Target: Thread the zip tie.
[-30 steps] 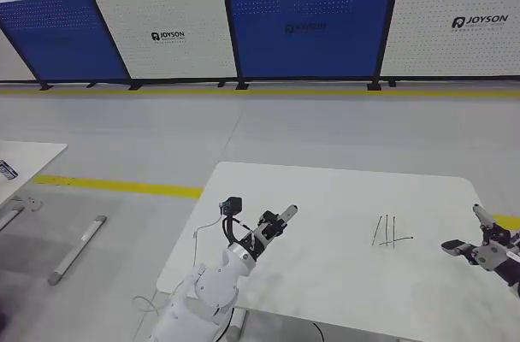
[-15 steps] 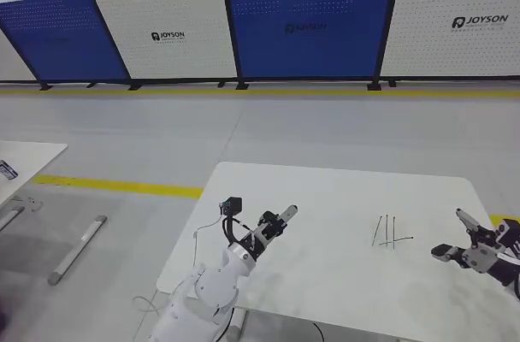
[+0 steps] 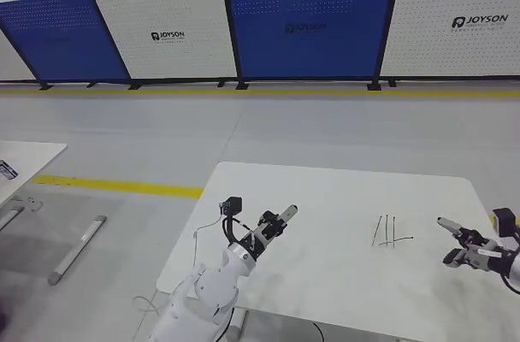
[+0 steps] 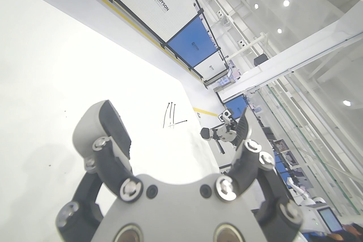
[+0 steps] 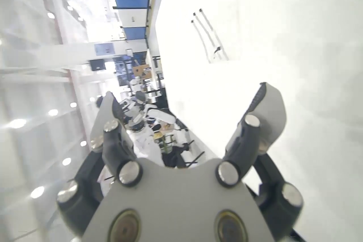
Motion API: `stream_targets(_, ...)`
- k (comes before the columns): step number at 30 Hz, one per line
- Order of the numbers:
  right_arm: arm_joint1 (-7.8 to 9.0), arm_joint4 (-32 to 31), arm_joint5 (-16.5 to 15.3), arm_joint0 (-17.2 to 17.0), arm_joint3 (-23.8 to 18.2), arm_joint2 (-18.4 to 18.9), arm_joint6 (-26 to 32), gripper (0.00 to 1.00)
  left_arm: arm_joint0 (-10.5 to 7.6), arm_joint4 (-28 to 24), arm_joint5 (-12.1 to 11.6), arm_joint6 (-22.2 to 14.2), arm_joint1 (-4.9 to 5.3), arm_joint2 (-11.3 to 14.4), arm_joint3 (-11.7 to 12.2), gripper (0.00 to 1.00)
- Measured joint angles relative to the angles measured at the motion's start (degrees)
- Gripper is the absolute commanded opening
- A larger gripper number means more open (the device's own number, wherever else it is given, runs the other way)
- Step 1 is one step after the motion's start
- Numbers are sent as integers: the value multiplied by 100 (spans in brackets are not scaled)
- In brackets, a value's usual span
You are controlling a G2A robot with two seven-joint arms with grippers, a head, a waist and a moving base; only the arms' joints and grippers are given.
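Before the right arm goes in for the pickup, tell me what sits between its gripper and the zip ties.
Nothing visible does. Only bare table lies between the open right gripper and the zip ties.

My left pincer (image 4: 175, 111) has a matt grey plate (image 4: 175, 200), metal by the look, studded with glossy steel screw heads (image 4: 129, 188). Its finger pads (image 4: 115, 126) are black, ribbed and rubbery-looking. My right pincer (image 5: 185, 91) is built the same, with smooth pale-grey finger shells, bright screws and finely ridged dark pads. Ahead of both pincers, the table (image 4: 56, 56) is a smooth white top with a soft sheen. The zip ties (image 4: 170, 116) lying on it near my right pincer are thin, smooth black plastic that catches the light in places.
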Motion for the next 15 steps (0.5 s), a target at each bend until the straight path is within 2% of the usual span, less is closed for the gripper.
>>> stream_targets(11, 0, 23, -13, -13, -24, -20, -54, 100, 0, 0, 0, 0, 0, 0, 0, 100)
stream_targets(13, 35, -68, -348, 38, 7, -183, 276, 100, 0, 0, 0, 0, 0, 0, 0, 100)
stream_targets(15, 81, -31, -793, 254, 354, -256, 807, 100, 0, 0, 0, 0, 0, 0, 0, 100)
